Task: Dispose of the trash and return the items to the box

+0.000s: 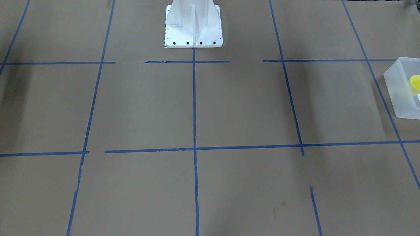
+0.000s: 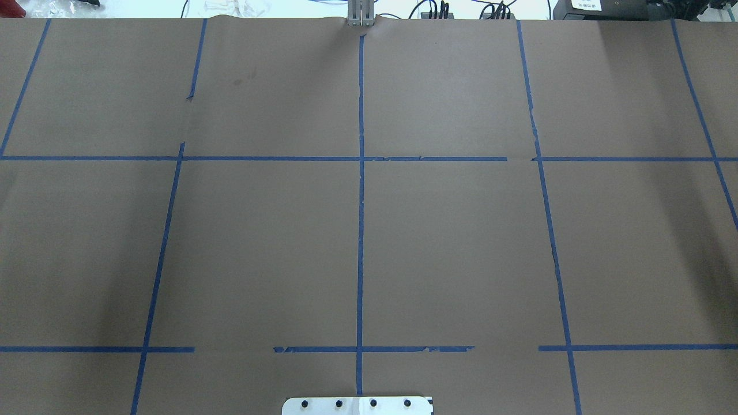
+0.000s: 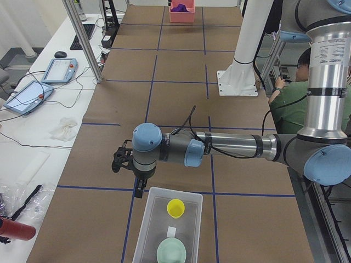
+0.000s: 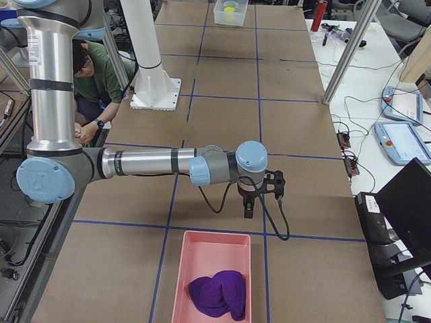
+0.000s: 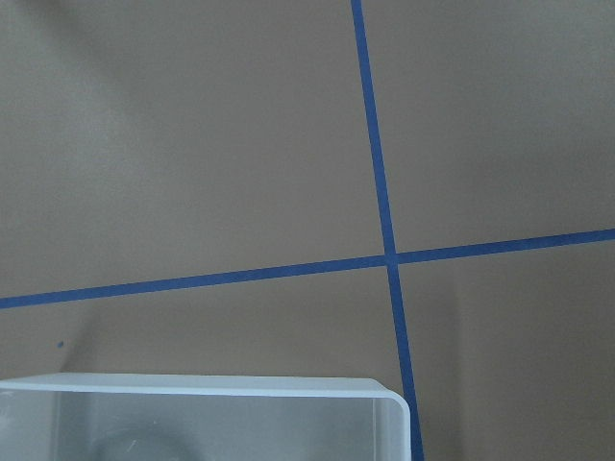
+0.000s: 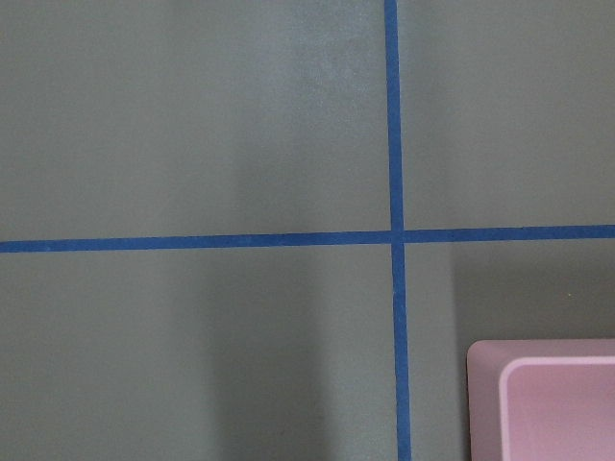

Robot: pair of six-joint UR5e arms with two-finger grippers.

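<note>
The yellow cup (image 3: 175,207) stands upright inside the frosted white box (image 3: 151,219), next to a pale green bowl (image 3: 171,252). The box (image 1: 398,88) and cup (image 1: 416,82) also show at the right edge of the front-facing view. The box's rim (image 5: 202,387) fills the bottom of the left wrist view. My left gripper (image 3: 140,189) hangs just beyond the box's far end, above the table. My right gripper (image 4: 248,210) hangs just beyond the pink tray (image 4: 182,269). I cannot tell whether either gripper is open or shut. Neither holds anything that I can see.
The pink tray holds a purple cloth (image 4: 217,294); its corner (image 6: 538,394) shows in the right wrist view. The robot's white base (image 1: 193,29) stands at mid-table. Brown paper with blue tape lines (image 2: 360,230) covers the table. A person (image 3: 290,87) sits behind the base.
</note>
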